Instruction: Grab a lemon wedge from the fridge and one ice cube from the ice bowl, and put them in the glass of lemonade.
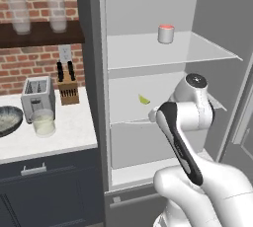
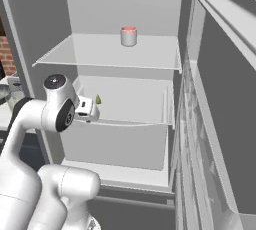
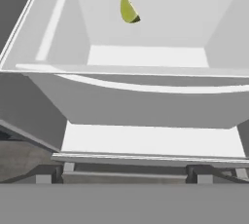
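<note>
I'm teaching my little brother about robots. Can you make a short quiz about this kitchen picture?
1. True or false: the tall dark grey fridge is open.
2. On which shelf does the tiny yellow-green lemon wedge lie: A top, B middle?
3. What stands on the top shelf?

Key: 1 true. 2 B. 3 The small red-topped white cup.

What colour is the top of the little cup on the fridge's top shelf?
Red. The cup itself is white with a red top, clearest in the right base view.
</note>
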